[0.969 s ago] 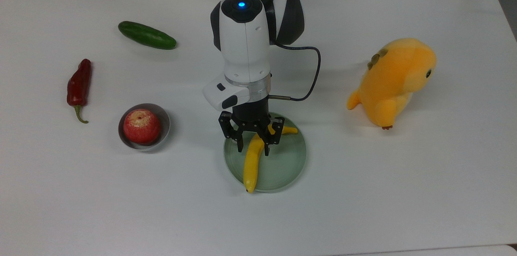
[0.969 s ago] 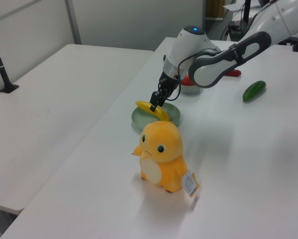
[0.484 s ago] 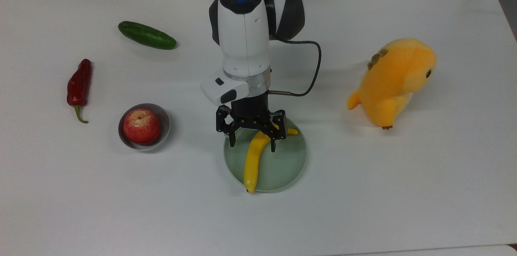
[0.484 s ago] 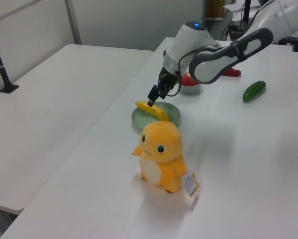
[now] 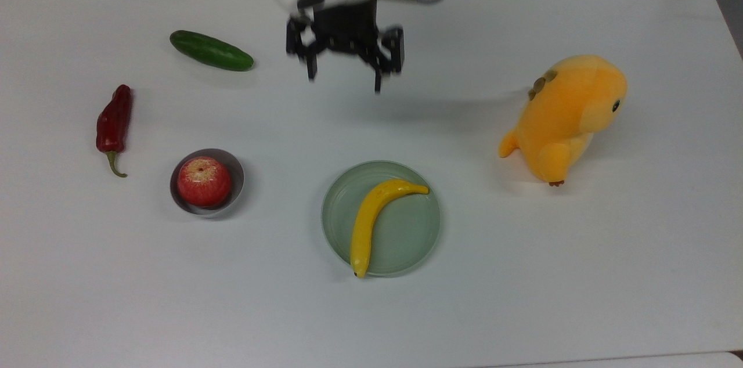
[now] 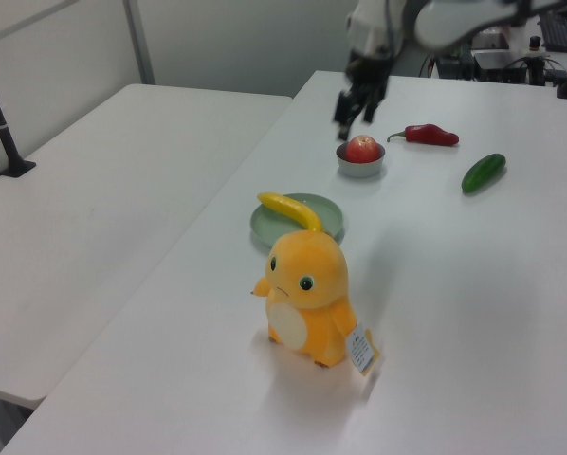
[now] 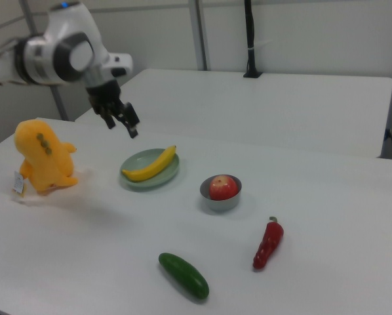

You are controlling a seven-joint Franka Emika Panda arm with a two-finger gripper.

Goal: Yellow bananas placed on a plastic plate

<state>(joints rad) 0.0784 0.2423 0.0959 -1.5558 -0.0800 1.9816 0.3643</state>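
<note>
Gripper: the gripper [image 5: 343, 73] is hanging high above the table [image 5: 522, 298], near its far edge in the top view, fingers spread apart and holding nothing.
Banana: the banana [image 5: 371, 220] is lying across the plate [image 5: 415, 234], its dark tip reaching over the rim toward the table's near edge in the top view.
Plate: it is sitting about mid-table, somewhat nearer the near edge.
Surface: a plain white table is carrying everything.
Toward the top view's left edge: a bowl [image 5: 232, 185] is holding an apple [image 5: 203, 181]; a pepper [image 5: 114, 124] and a cucumber [image 5: 211, 50] are lying beyond.
Toward the top view's right edge: a plush toy [image 5: 566, 115] is standing.
Room: a second white table [image 6: 103, 180] is standing alongside, with grey wall panels behind.
</note>
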